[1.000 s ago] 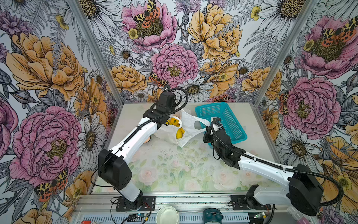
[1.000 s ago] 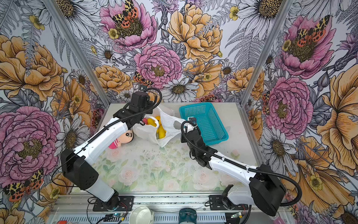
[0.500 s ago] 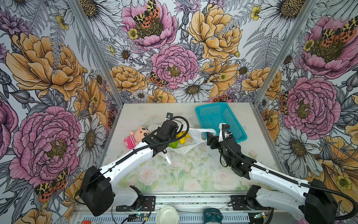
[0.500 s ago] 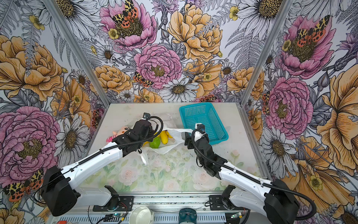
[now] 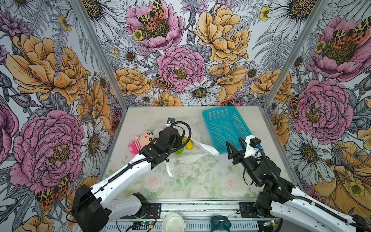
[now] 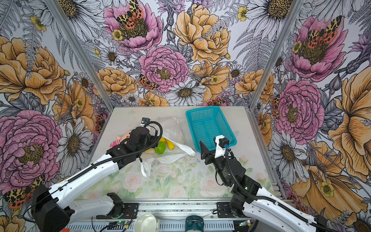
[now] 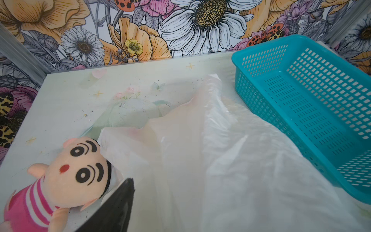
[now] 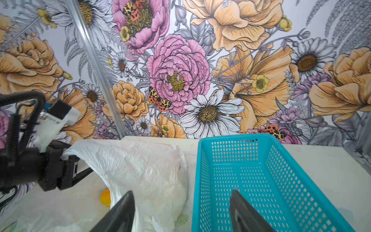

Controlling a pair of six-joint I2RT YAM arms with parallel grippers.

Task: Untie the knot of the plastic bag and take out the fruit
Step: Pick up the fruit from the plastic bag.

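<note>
1. So, the bag (image 5: 192, 158) lies slumped mid-table (image 5: 200, 180), nearer the back edge, between doll (image 5: 140, 140) and basket (image 5: 224, 126). No knot I can spot, and the handles (image 5: 169, 169) lie loose.
2. A green fruit (image 6: 160, 148) and a yellow fruit (image 6: 170, 145) sit at its mouth.
3. Right gripper (image 5: 233, 148) is spread wide and empty, off the basket's front corner. Left gripper (image 8: 76, 174) hangs over the bag. Only one finger (image 7: 118, 204) shows, but it's open. Can't tell if it's empty.
4. The film looks flimsy and slippery, so I'd pinch a handle or the rim. The fruit looks light and hard, so grip across the middle.
</note>
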